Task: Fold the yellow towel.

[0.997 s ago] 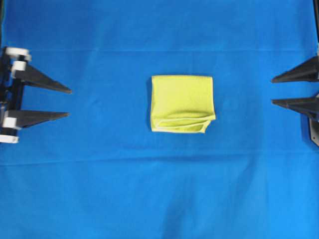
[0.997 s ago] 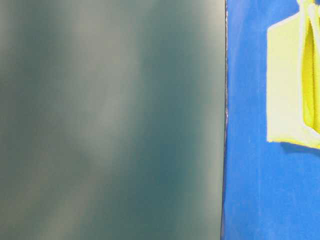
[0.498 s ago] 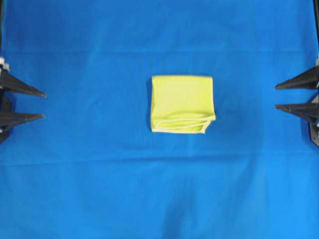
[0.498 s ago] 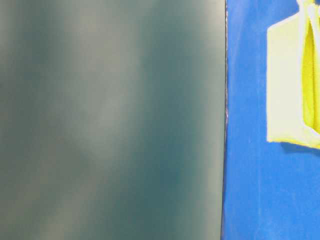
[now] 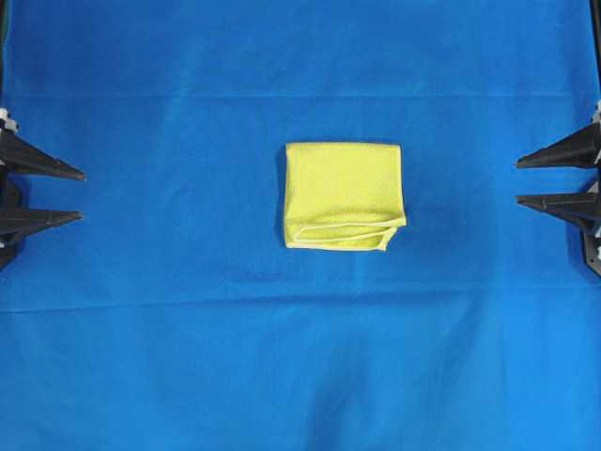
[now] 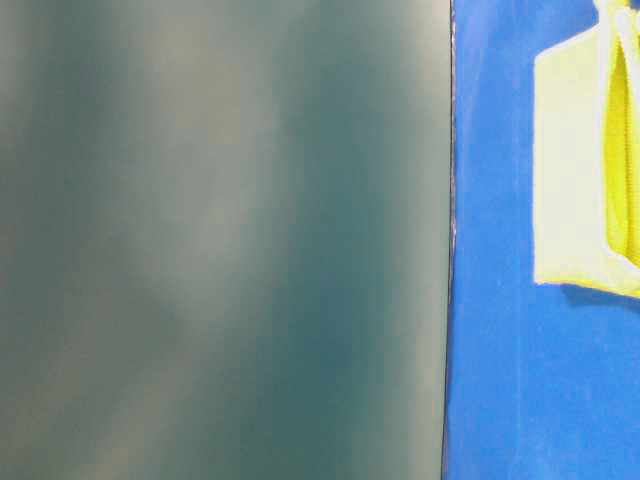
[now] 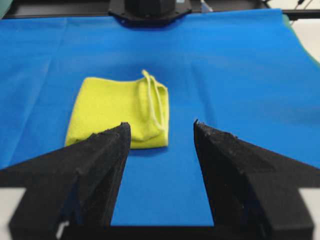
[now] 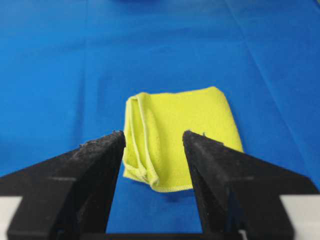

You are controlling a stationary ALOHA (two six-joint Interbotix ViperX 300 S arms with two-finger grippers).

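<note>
The yellow towel [image 5: 344, 194] lies folded into a small square in the middle of the blue cloth, its hemmed layered edges along the near side. It also shows in the table-level view [image 6: 585, 170], the left wrist view [image 7: 120, 111] and the right wrist view [image 8: 182, 132]. My left gripper [image 5: 79, 195] is open and empty at the far left edge, well away from the towel. My right gripper [image 5: 519, 181] is open and empty at the far right edge, also apart from it. Both show empty jaws in the left wrist view [image 7: 161, 129] and the right wrist view [image 8: 153, 136].
A large blue cloth [image 5: 300, 357] covers the whole table, with faint crease lines across it. A blurred grey-green surface [image 6: 220, 240] fills the left of the table-level view. An arm base [image 7: 150, 10] stands at the far edge of the cloth.
My left gripper has drawn back to the left edge of the overhead view. My right gripper barely moved. The towel has not moved.
</note>
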